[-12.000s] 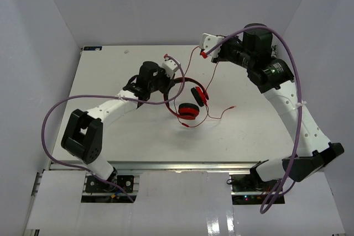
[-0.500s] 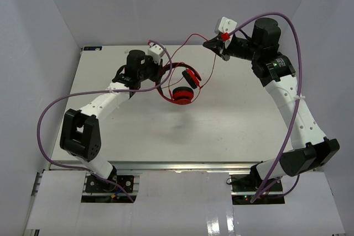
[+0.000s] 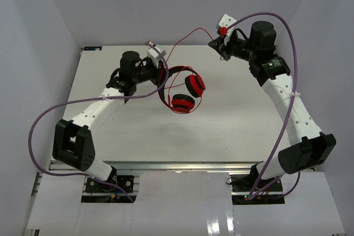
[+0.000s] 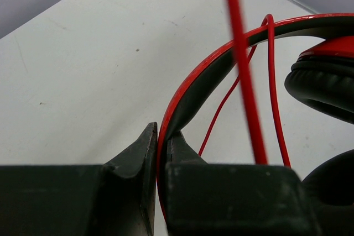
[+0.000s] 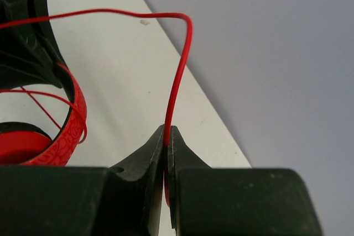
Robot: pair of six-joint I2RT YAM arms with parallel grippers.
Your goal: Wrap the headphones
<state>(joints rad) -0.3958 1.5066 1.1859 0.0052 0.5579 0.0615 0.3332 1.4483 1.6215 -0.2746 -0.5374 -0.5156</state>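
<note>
The red headphones (image 3: 185, 89) hang above the table's middle, ear cups with black pads low right. My left gripper (image 3: 160, 73) is shut on the red-and-black headband (image 4: 191, 100), holding it up. The thin red cable (image 3: 185, 36) runs from the headband up and right to my right gripper (image 3: 217, 44), which is shut on the cable (image 5: 176, 95) near the back wall. Loops of cable cross the headband in the left wrist view (image 4: 271, 81). The headband also shows at the left of the right wrist view (image 5: 72, 128). The plug is hidden.
The white table (image 3: 110, 131) lies under both arms, walled by grey panels at the back and sides. Purple arm cables (image 3: 41, 120) loop off each arm. The right gripper is close to the back wall (image 5: 265, 53).
My left gripper has turned the headphones and lifted them higher. My right gripper has moved slightly down with the cable, which now arcs higher.
</note>
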